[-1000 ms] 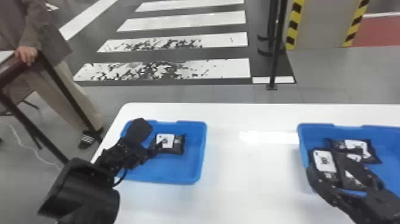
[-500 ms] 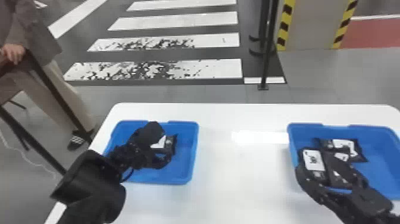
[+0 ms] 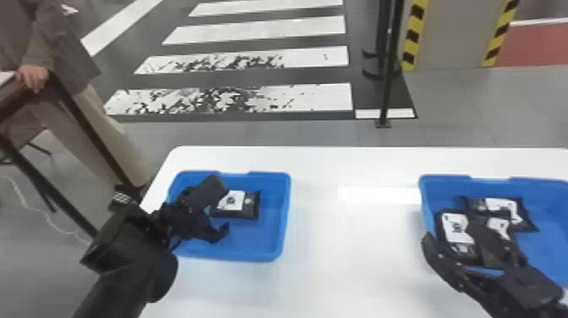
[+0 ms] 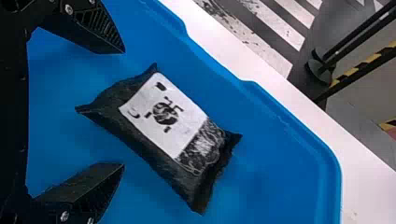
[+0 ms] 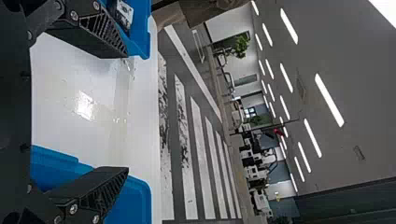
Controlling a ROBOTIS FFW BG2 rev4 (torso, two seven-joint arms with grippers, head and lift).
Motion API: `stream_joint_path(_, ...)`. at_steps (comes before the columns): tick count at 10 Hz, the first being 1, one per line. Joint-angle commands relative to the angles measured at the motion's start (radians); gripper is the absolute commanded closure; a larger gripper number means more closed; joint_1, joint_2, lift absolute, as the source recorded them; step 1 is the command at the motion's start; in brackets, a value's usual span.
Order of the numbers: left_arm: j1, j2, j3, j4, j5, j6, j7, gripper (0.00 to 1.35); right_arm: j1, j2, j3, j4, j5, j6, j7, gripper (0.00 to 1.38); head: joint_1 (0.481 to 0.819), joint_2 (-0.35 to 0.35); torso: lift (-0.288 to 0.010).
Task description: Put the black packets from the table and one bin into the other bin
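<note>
In the head view my left gripper [image 3: 220, 205] reaches into the left blue bin [image 3: 285, 220], open beside a black packet [image 3: 233, 201] with a white label. The left wrist view has this packet [image 4: 163, 135] lying flat, mostly beyond the fingertips of the open gripper [image 4: 123, 108], its near corner between them; nothing is held. At the right blue bin [image 3: 545, 253], my right gripper [image 3: 458, 237] is above the near-left part, hiding some of the black packets [image 3: 501, 207] that overlap there. Bare table shows between the open fingertips of this gripper [image 5: 126, 112] in the right wrist view.
A white table [image 3: 350, 237] bears both bins, with a broad stretch of its top between them. At the far left a person's hand rests on a dark-framed piece of furniture. A black post [image 3: 386, 72] stands on the floor behind the table.
Over the last second my left gripper has moved down, lower over the left bin. More of the packet there shows than half a second ago. The right gripper stays near the same place over its bin.
</note>
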Motion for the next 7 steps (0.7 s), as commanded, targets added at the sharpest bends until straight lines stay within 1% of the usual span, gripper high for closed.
stream_joint_path(1,-0.017,0.004,0.003,0.009,0.015,-0.019,0.003,0.12,-0.008,-0.002,0.013,0.009,-0.003,0.000,0.001,0.17,0.695,0.206,-0.110)
stream_joint_path(2,-0.039,0.005,-0.021,0.022,0.037,-0.022,0.007,0.12,-0.015,-0.003,0.025,0.016,-0.005,0.000,0.001,0.17,0.695,0.219,-0.110)
stream_joint_path(3,-0.046,0.005,-0.036,0.026,0.061,-0.027,0.012,0.12,-0.020,-0.003,0.029,0.024,-0.009,0.000,0.001,0.17,0.695,0.218,-0.110)
stream_joint_path(5,-0.066,0.001,-0.056,0.051,0.063,-0.012,0.024,0.13,-0.023,-0.003,0.033,0.029,-0.015,0.000,0.001,0.17,0.695,0.202,-0.110)
stream_joint_path(6,-0.071,0.001,-0.056,0.058,0.059,0.010,0.035,0.20,-0.023,-0.003,0.033,0.029,-0.015,0.000,0.001,0.17,0.695,0.200,-0.110)
stream_joint_path(7,-0.071,-0.002,-0.060,0.061,0.057,0.062,0.049,0.55,-0.025,-0.003,0.033,0.029,-0.017,0.000,0.001,0.17,0.695,0.203,-0.110)
